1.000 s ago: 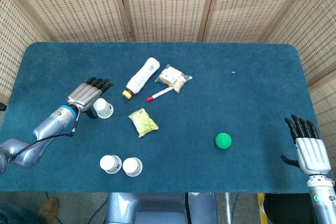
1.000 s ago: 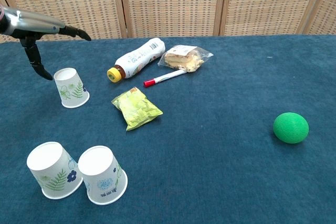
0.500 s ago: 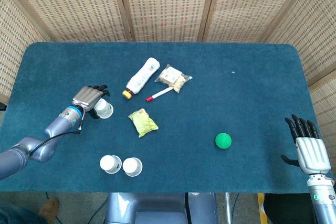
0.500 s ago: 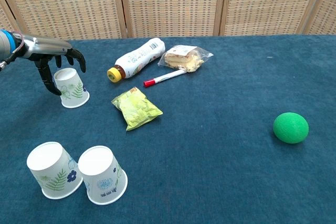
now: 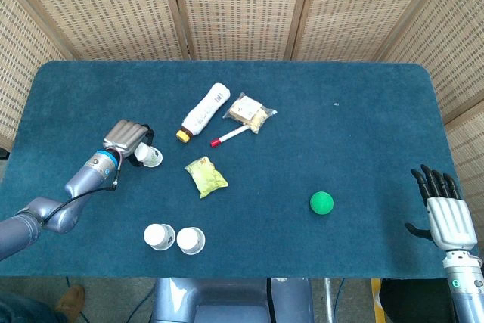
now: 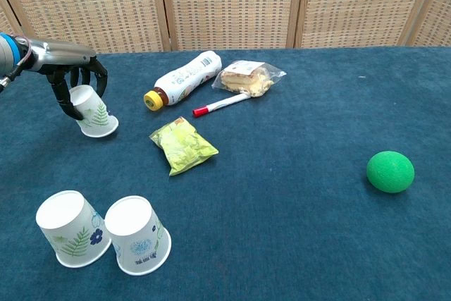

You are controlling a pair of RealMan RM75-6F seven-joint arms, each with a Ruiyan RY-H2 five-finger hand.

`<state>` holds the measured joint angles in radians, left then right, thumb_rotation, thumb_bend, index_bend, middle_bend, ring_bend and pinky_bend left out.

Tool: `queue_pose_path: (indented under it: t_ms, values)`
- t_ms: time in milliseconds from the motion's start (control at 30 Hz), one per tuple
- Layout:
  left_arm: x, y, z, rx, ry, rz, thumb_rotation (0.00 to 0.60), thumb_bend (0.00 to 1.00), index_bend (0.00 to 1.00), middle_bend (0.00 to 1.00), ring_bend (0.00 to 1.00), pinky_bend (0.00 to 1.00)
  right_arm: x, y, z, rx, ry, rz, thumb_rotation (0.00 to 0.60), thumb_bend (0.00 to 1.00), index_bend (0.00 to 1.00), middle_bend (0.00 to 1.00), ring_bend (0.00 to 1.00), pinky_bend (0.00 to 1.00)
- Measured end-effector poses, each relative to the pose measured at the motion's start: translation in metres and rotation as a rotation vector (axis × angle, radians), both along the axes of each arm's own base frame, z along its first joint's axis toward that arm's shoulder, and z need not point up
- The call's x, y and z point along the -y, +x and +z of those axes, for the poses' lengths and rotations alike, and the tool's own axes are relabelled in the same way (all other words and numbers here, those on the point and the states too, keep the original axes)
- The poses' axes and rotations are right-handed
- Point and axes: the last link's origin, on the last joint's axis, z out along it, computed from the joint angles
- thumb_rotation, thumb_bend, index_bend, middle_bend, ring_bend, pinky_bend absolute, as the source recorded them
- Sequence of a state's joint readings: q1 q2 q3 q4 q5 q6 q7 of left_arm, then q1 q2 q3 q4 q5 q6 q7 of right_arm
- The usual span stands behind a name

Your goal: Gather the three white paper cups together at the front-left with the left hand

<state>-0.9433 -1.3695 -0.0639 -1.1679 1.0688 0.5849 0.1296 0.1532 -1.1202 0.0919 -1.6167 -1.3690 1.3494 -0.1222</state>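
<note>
Left hand [image 6: 74, 86]: reached over the left part of the table, fingers curled around the far cup, grasping it at its upper end.
Far cup [image 6: 93, 112]: white paper cup with a green leaf print, upside down and tilted toward the hand, its rim near the cloth; it stood well apart from the other two cups.
Front cups: two white paper cups stood upside down at the front-left, touching side by side: the outer cup [image 6: 69, 228] with a leaf and blue flower print, the inner cup [image 6: 137, 235] just to its right.
Right hand [image 5: 446, 213]: hung off the table's front-right edge, fingers extended and apart, grasping nothing.
Table [image 5: 363, 119]: covered in dark blue cloth.
Bottle [image 6: 183, 78]: white, yellow cap, lying on its side.
Marker [image 6: 222, 104]: red cap, lying beside the bottle.
Clear snack bag [image 6: 246, 77]: just behind the marker.
Yellow-green packet [image 6: 183, 145]: lay near the centre.
Green ball [image 6: 390, 171]: lay alone at the right.
</note>
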Motion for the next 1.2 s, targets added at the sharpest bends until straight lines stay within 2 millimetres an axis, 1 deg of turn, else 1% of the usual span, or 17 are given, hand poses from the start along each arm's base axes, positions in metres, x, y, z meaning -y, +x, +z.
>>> queue_pose_path:
  t_ms: [167, 267, 367, 533, 633, 733, 800, 900, 1200]
  values:
    - [0.010, 0.015, 0.011, 0.063, -0.016, -0.025, 0.600, 0.16, 0.51, 0.35, 0.38, 0.37, 0.000, 0.000, 0.000, 0.000, -0.001, 0.000, 0.600, 0.00, 0.00, 0.00, 0.00, 0.00]
    - [0.023, 0.030, 0.021, 0.104, -0.041, -0.067, 0.600, 0.16, 0.50, 0.35, 0.38, 0.37, 0.000, 0.000, 0.000, -0.001, -0.002, 0.000, 0.600, 0.00, 0.00, 0.00, 0.00, 0.00]
    - [0.044, 0.046, 0.034, 0.143, -0.081, -0.118, 0.600, 0.16, 0.50, 0.35, 0.38, 0.37, -0.001, 0.001, 0.000, 0.000, -0.002, 0.003, 0.600, 0.00, 0.00, 0.00, 0.00, 0.00]
    - [0.094, 0.070, 0.054, 0.170, -0.209, -0.213, 0.600, 0.16, 0.50, 0.35, 0.38, 0.37, -0.002, 0.000, 0.000, 0.000, 0.001, -0.001, 0.600, 0.00, 0.00, 0.00, 0.00, 0.00]
    - [0.117, 0.074, 0.060, 0.162, -0.281, -0.245, 0.600, 0.16, 0.50, 0.35, 0.38, 0.37, -0.001, -0.001, 0.000, 0.004, -0.001, -0.004, 0.600, 0.00, 0.00, 0.00, 0.00, 0.00]
    - [0.136, 0.074, 0.058, 0.161, -0.347, -0.258, 0.600, 0.16, 0.50, 0.35, 0.38, 0.37, -0.001, -0.001, 0.002, 0.006, -0.004, -0.004, 0.600, 0.00, 0.00, 0.00, 0.00, 0.00]
    - [0.144, 0.074, 0.055, 0.161, -0.380, -0.255, 0.600, 0.16, 0.50, 0.35, 0.38, 0.37, -0.001, -0.001, 0.002, 0.007, -0.004, -0.004, 0.600, 0.00, 0.00, 0.00, 0.00, 0.00]
    - [0.149, 0.074, 0.053, 0.149, -0.408, -0.256, 0.600, 0.16, 0.50, 0.35, 0.38, 0.37, -0.001, -0.002, 0.002, 0.008, -0.005, -0.006, 0.600, 0.00, 0.00, 0.00, 0.00, 0.00]
    - [0.152, 0.075, 0.051, 0.105, -0.417, -0.288, 0.600, 0.16, 0.50, 0.35, 0.38, 0.37, 0.000, -0.001, 0.003, 0.011, -0.007, -0.004, 0.600, 0.00, 0.00, 0.00, 0.00, 0.00]
